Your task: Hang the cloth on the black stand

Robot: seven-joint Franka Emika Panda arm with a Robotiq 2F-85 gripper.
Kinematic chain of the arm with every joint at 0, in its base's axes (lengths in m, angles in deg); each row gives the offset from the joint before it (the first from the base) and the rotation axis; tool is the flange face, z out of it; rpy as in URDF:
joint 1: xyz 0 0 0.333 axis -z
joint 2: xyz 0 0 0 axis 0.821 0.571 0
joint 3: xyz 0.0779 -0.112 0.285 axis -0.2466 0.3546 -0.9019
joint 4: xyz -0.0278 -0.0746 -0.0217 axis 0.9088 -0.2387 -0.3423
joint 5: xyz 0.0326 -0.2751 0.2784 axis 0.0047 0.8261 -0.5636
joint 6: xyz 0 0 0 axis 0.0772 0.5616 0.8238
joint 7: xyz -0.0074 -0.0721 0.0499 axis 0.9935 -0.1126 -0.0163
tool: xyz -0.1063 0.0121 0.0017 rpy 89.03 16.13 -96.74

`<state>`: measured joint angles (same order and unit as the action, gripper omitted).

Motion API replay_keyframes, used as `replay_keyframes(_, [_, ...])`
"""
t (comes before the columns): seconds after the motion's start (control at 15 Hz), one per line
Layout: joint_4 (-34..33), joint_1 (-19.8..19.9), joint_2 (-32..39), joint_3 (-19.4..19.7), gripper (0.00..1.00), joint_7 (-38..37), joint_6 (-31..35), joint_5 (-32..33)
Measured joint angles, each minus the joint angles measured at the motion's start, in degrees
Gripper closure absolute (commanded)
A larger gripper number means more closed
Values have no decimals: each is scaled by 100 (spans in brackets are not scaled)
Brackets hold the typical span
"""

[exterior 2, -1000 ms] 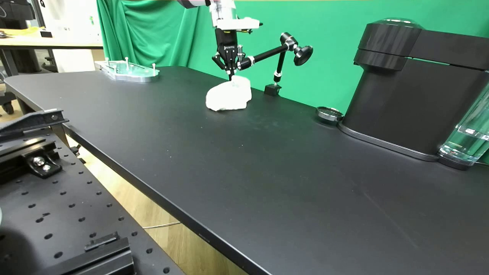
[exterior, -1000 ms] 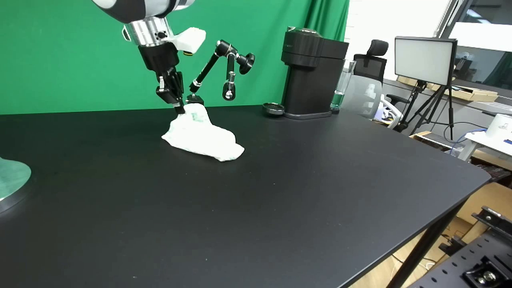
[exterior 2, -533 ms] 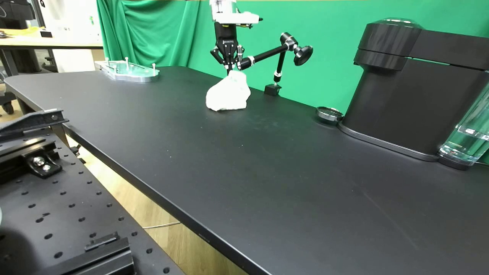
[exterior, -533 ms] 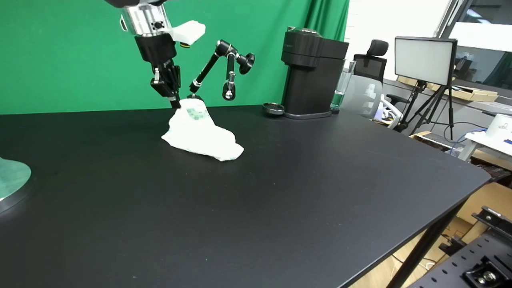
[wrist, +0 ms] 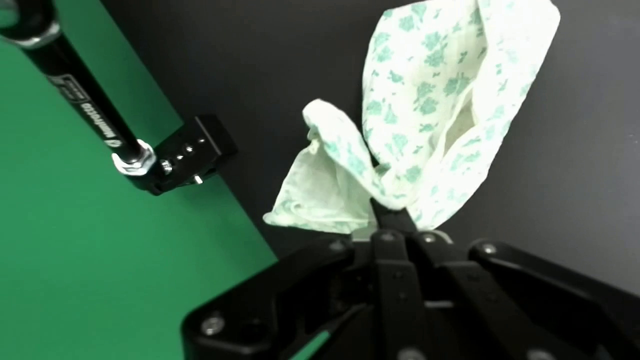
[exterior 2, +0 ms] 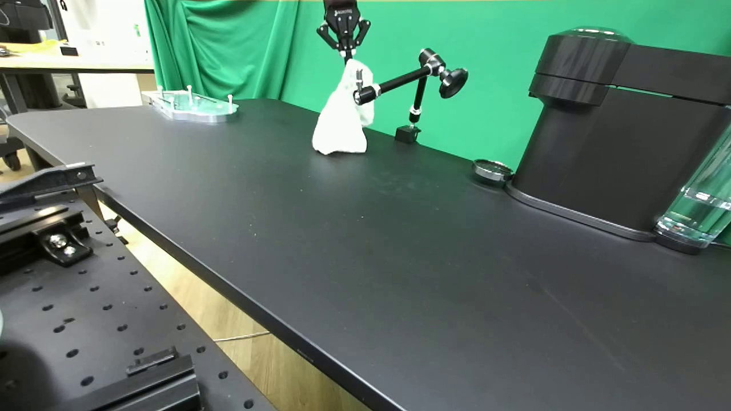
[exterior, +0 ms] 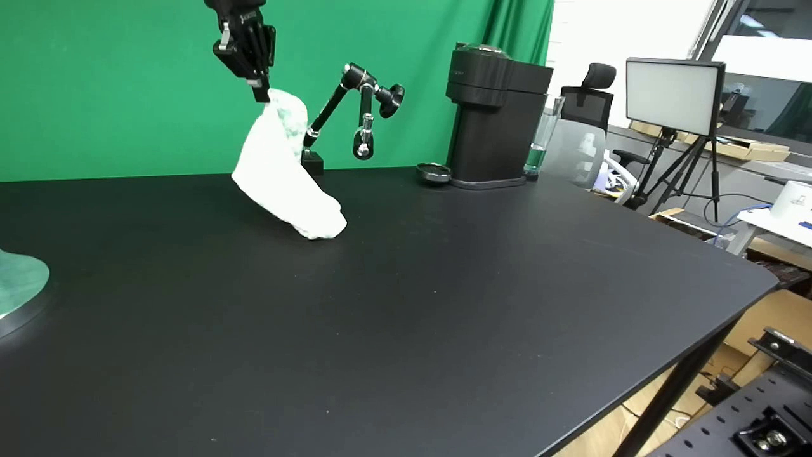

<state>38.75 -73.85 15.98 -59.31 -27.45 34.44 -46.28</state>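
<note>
Sweeping across a broad matte-black tabletop (exterior: 393, 330), past a tall black coffee machine (exterior: 493, 124) on the right, over to a black jointed metal stand (exterior 2: 419, 97) by the far edge. And here, spotting a green-patterned white cloth (exterior: 279, 165), hanging in folds mostly left of the stand's base in both exterior views. Gripped fast at the upper end by a black two-fingered gripper (wrist: 393, 214), clamped tight! Hard to tell whether touching the tabletop.

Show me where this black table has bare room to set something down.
Widest patch: the table from the cloth and coffee machine out to the edge away from the green curtain. Smaller: between cloth and flat plate. Crowded: the curtain side, with end effector, black stand, round dish and coffee machine.
</note>
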Motion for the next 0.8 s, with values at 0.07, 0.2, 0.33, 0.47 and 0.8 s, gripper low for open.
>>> replay_keyframes(0.07, [91, -3, -171, 36, 100, -163, 42, 43])
replay_keyframes(0.2, [320, -4, -540, 132, 100, -489, 108, 188])
replay_keyframes(0.33, [624, -1, -940, 244, 100, -845, 148, 352])
replay_keyframes(0.47, [994, 12, -1356, 354, 100, -1240, 190, 480])
replay_keyframes(0.8, [2150, 96, -2444, 545, 100, -2536, 311, 927])
